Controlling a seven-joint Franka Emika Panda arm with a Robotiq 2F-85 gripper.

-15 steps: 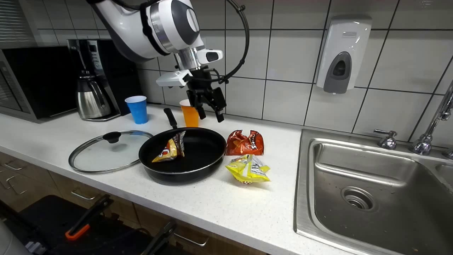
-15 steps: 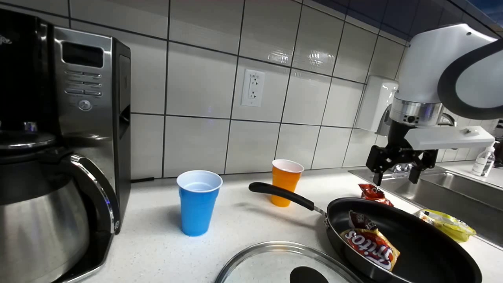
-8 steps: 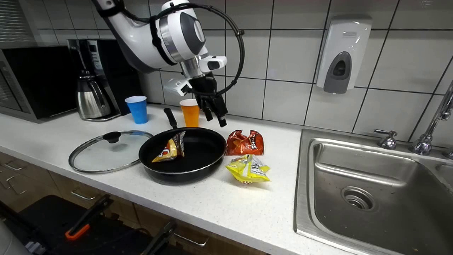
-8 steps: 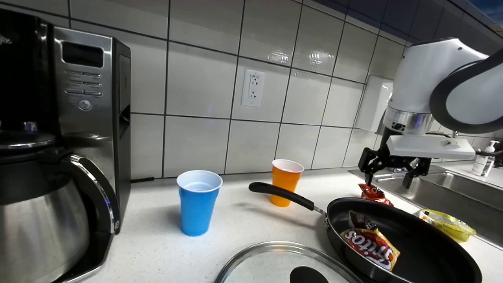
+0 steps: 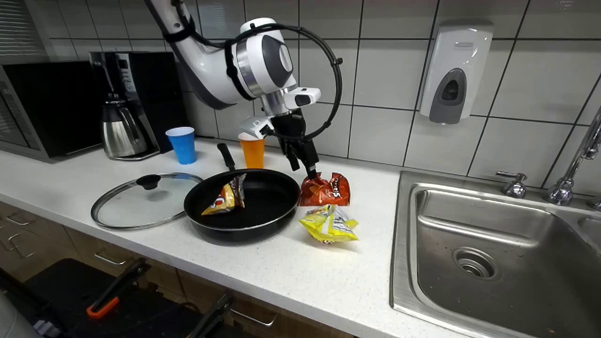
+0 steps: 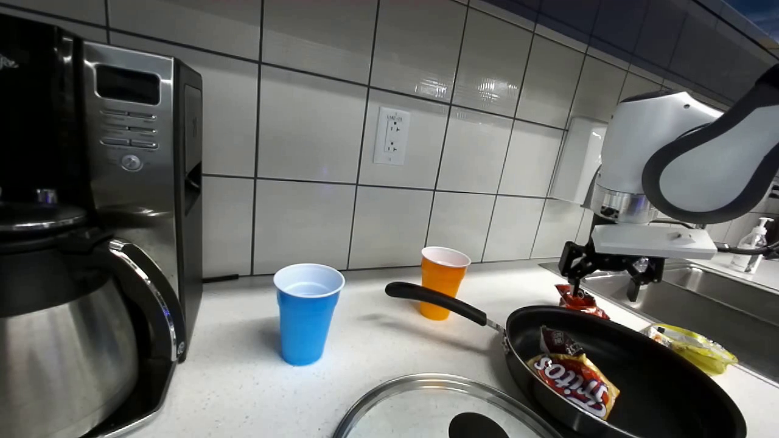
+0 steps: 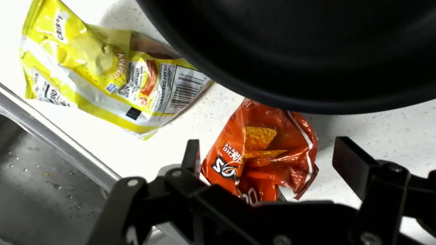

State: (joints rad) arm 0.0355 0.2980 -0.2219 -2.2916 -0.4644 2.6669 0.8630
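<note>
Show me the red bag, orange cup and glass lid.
Red bag (image 7: 263, 154), in the wrist view: crumpled middle.
Orange cup (image 5: 253, 154), in an exterior view: side.
Glass lid (image 5: 145, 203), in an exterior view: pane.

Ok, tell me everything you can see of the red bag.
The red bag looks like glossy film, crumpled, its upper edge notched, with white lettering, partly folded away, and golden chip shapes. It sits on the counter between the pan and the sink. In the wrist view the open gripper frames it; whether gripper or pan touches it, I can't tell.
</note>
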